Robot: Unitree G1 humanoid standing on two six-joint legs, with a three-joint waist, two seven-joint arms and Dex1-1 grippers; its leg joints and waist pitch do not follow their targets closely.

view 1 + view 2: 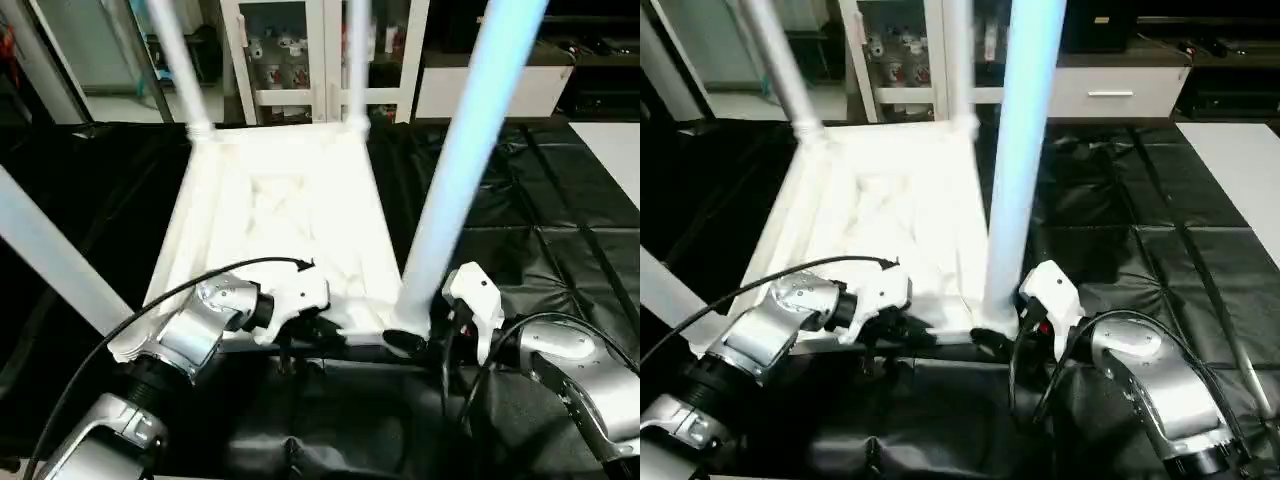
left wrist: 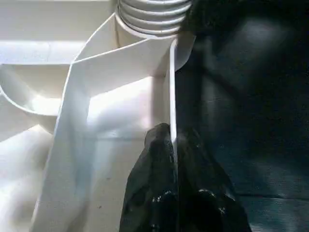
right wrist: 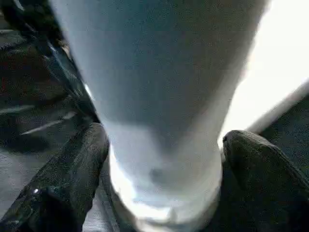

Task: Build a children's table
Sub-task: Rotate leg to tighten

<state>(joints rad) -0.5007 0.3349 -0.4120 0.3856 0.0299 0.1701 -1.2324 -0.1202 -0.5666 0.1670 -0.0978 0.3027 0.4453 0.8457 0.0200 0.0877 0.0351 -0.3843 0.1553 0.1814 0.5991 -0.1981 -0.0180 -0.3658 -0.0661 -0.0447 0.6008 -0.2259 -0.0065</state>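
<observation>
Nearest, the left hand [image 1: 305, 330] is being kept pressed together, pinching the thin near rim [image 2: 171, 87] of the children's table [image 1: 270, 200], likely to steady it. The right hand [image 3: 164, 145] is being held spread around the base of the near right leg [image 1: 470, 150], seemingly seated in its corner socket. The table is being supported upside down on the black-covered tabletop [image 1: 560, 220], legs upward. Beyond, the far legs [image 1: 180, 60] and a glass-door cabinet [image 1: 280, 50] are being shown; no writing is being made out.
</observation>
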